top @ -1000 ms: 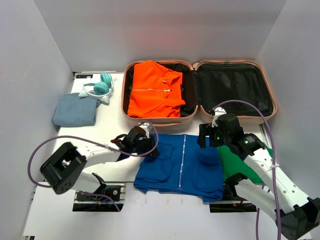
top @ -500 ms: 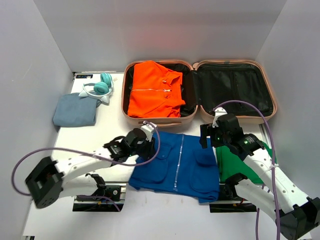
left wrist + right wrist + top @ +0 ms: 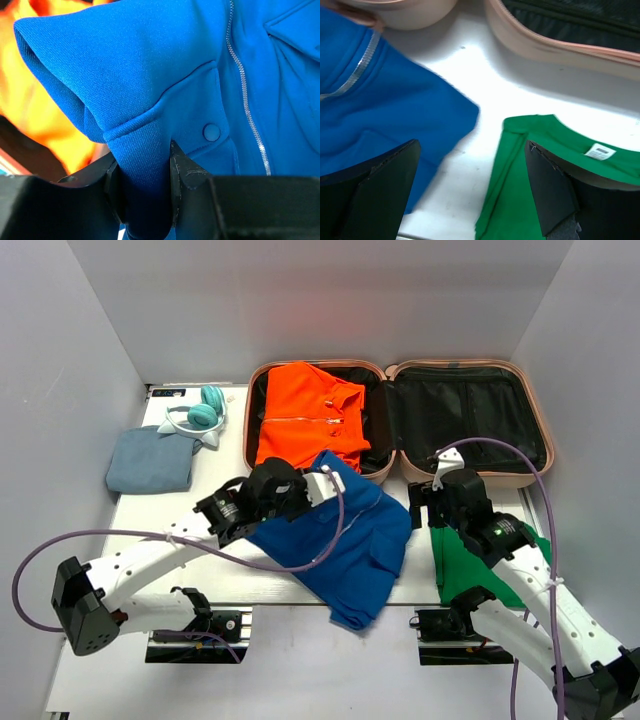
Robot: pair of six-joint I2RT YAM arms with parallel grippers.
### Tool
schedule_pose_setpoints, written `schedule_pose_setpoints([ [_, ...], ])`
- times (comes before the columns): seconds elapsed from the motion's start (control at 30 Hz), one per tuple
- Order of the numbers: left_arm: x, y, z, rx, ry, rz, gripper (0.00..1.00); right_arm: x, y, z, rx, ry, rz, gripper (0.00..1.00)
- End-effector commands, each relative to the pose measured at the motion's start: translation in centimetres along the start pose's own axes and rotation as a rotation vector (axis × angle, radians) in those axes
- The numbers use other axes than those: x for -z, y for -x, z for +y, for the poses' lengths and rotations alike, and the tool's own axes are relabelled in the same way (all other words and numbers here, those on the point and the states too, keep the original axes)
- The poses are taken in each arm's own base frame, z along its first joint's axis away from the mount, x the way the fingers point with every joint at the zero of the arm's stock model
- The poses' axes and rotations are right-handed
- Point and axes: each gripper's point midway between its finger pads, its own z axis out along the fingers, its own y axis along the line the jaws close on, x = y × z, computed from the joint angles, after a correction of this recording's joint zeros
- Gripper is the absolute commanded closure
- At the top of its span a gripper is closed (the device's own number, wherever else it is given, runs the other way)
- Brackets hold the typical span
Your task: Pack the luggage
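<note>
Luggage [image 3: 465,420] lies open at the far side of the table [image 3: 215,465], orange top [image 3: 305,425] in its left half. Blue jacket [image 3: 355,540] now lifted and swung toward it, left gripper [image 3: 144,165] clenched on a pocket fold, so placing looks next. Right gripper [image 3: 471,150] gapes empty by the green shirt [image 3: 530,200].

Pale pink luggage [image 3: 505,480] with black lining, bright orange top [image 3: 310,425], royal blue jacket [image 3: 350,540], green tee [image 3: 480,565], teal headphones [image 3: 200,412], dusty blue towel [image 3: 150,462].

Plain grey walls [image 3: 300,300] enclose a white table [image 3: 135,508] on three sides, evenly lit.
</note>
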Motion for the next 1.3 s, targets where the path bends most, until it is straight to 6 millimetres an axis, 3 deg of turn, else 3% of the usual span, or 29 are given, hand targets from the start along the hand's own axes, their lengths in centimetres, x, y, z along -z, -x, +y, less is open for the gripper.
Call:
schedule_pose_setpoints([
  [0.0,1.2,5.2,3.8,-0.257,0.062,-0.114,1.00,-0.3,1.3,-1.4,0.024,-0.078,-0.066,0.10],
  [0.03,1.5,6.7,4.6,-0.274,0.071,-0.140,1.00,-0.4,1.5,-1.5,0.027,-0.084,-0.072,0.10],
  [0.07,1.6,7.1,6.8,-0.304,0.099,-0.126,1.00,-0.3,1.9,-1.9,0.024,-0.106,-0.083,0.10],
  [0.1,0.7,6.5,6.2,-0.314,0.028,-0.100,1.00,-0.3,2.1,-2.3,0.019,-0.134,-0.091,0.10],
  [0.13,1.3,8.0,8.5,-0.309,0.071,-0.125,1.00,-0.4,2.3,-2.7,0.016,-0.158,-0.090,0.10],
  [0.17,0.4,6.9,8.7,-0.313,0.038,-0.071,1.00,-0.3,2.6,-3.1,0.018,-0.180,-0.097,0.10],
  [0.23,0.5,9.0,12.3,-0.329,0.071,-0.096,1.00,-0.5,2.9,-3.4,0.010,-0.205,-0.101,0.10],
  [0.27,-0.6,7.7,12.4,-0.323,0.034,-0.042,1.00,-0.4,3.2,-3.4,0.013,-0.205,-0.107,0.10],
  [0.3,-0.2,9.8,15.0,-0.334,0.060,-0.081,1.00,-0.6,3.3,-3.4,0.011,-0.206,-0.110,0.10],
  [0.33,-0.4,9.8,15.6,-0.364,0.049,-0.072,1.00,-0.8,3.3,-3.4,0.014,-0.210,-0.101,0.10],
  [0.37,-1.8,8.5,15.2,-0.361,-0.009,-0.023,1.00,-0.8,3.6,-3.3,0.011,-0.208,-0.109,0.10],
  [0.4,-1.6,10.0,17.4,-0.390,0.035,-0.043,1.00,-1.1,3.4,-3.3,0.013,-0.211,-0.093,0.10],
  [0.47,-3.0,9.5,18.1,-0.408,0.013,-0.024,1.00,-1.2,3.6,-3.4,0.017,-0.221,-0.089,0.10],
  [0.5,-3.0,10.5,19.5,-0.468,0.033,-0.040,1.00,-1.5,3.5,-3.5,0.021,-0.228,-0.078,0.10],
  [0.53,-3.7,10.1,19.7,-0.484,0.022,-0.029,1.00,-1.5,3.6,-3.6,0.021,-0.235,-0.080,0.10],
  [0.57,-3.4,11.5,20.8,-0.510,0.060,-0.058,1.00,-1.6,3.6,-3.7,0.023,-0.239,-0.074,0.10],
  [0.6,-4.3,11.2,21.4,-0.540,0.063,-0.053,1.00,-1.8,3.5,-3.8,0.023,-0.247,-0.065,0.10],
  [0.63,-4.3,11.3,22.1,-0.551,0.072,-0.056,1.00,-1.8,3.4,-3.9,0.021,-0.254,-0.060,0.10],
  [0.67,-3.6,12.7,22.9,-0.578,0.091,-0.091,1.00,-1.8,3.4,-4.0,0.013,-0.262,-0.062,0.10],
  [0.7,-4.8,12.4,23.1,-0.585,0.073,-0.101,1.00,-2.1,3.3,-4.1,0.010,-0.269,-0.057,0.10],
  [0.87,-5.6,13.4,25.9,-0.634,0.102,-0.171,1.00,-2.2,3.3,-4.8,-0.005,-0.317,-0.050,0.10],
  [0.97,-8.6,12.1,27.3,-0.679,0.114,-0.157,1.00,-2.3,3.4,-5.0,-0.019,-0.333,-0.050,0.10],
  [1.03,-9.3,12.9,29.2,-0.718,0.200,-0.171,1.00,-2.6,3.4,-5.0,-0.029,-0.337,-0.041,0.10],
  [1.07,-11.3,11.4,29.2,-0.709,0.192,-0.153,1.00,-2.6,3.5,-5.1,-0.040,-0.343,-0.044,0.10],
  [1.1,-11.4,12.9,31.0,-0.733,0.290,-0.192,1.00,-3.1,3.3,-5.2,-0.040,-0.348,-0.027,0.10],
  [1.2,-14.6,11.9,32.9,-0.732,0.353,-0.229,1.00,-3.9,3.5,-4.7,-0.050,-0.340,-0.012,0.10],
  [1.23,-14.2,12.9,33.0,-0.744,0.361,-0.256,1.00,-4.1,3.4,-4.7,-0.051,-0.340,-0.005,0.10],
  [1.27,-14.3,12.2,33.9,-0.665,0.367,-0.270,1.00,-4.2,3.6,-4.5,-0.059,-0.337,-0.003,0.10],
])
